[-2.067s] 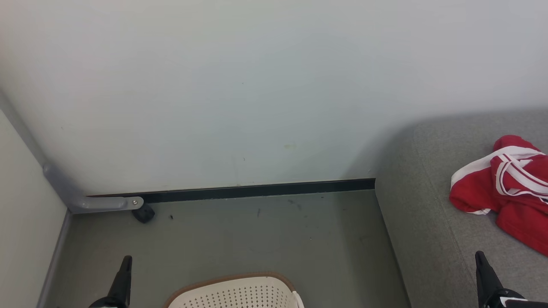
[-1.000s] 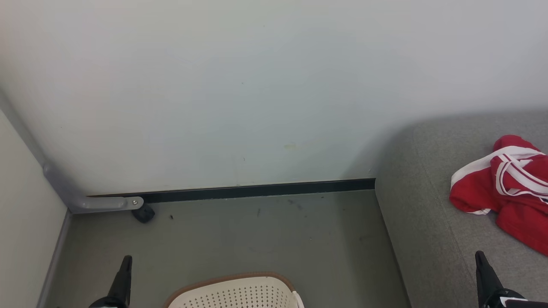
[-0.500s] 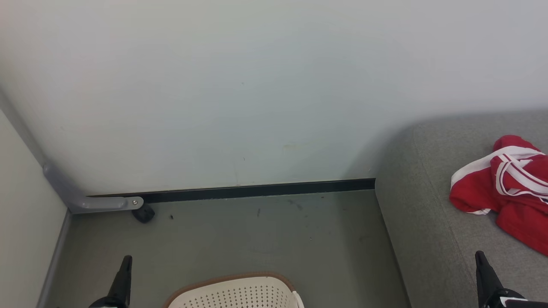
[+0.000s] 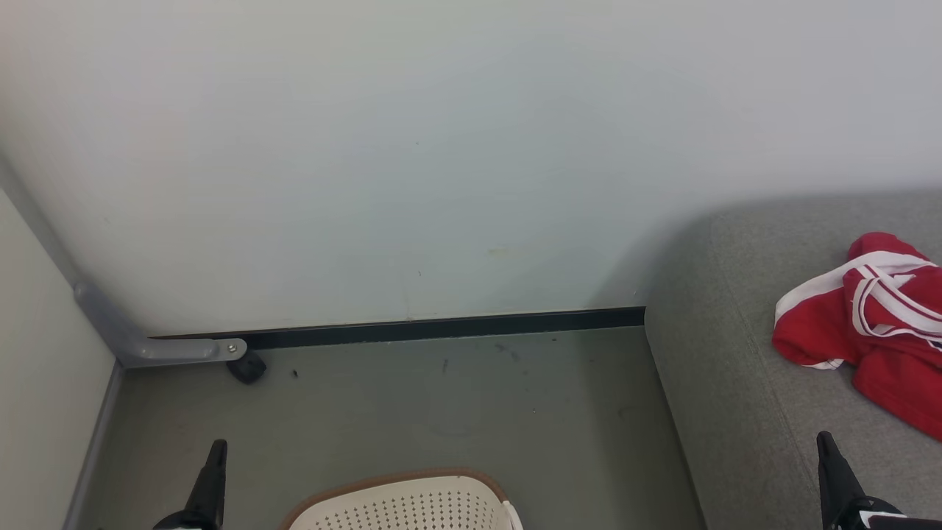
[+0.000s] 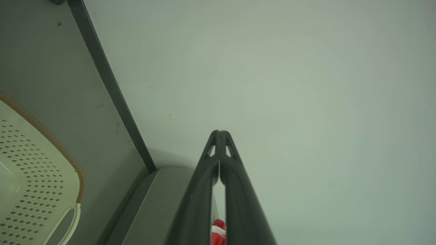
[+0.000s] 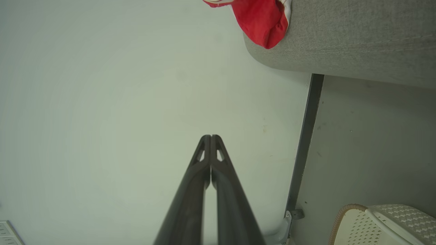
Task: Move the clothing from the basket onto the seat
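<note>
— Judging from what is seen, how should the step in hand be done well?
— The clothing (image 4: 868, 331) is seen heaped on the seat (image 4: 721, 397), so the task is judged nearly or wholly done. A check of the basket (image 4: 401, 508) is called for first. Only its far rim and part of its perforated side are shown. No red is seen there, but the bottom is hidden. The head should be tilted down before any reach is made.
— And if more is found?
— The jaws should be parted above the rim, lowered straight in and closed on a thick fold, so that the soft fabric is not dragged over the edge.
— How are the jaws held?
— Both pairs are pressed together, tips touching, with nothing gripped between them.
— Where does the clothing lie relative to them?
— It lies ahead of the right gripper (image 4: 828, 453) and slightly to its right, near but apart. It is well apart from the left gripper (image 4: 215, 456), with the basket and the floor (image 4: 456, 397) between.
</note>
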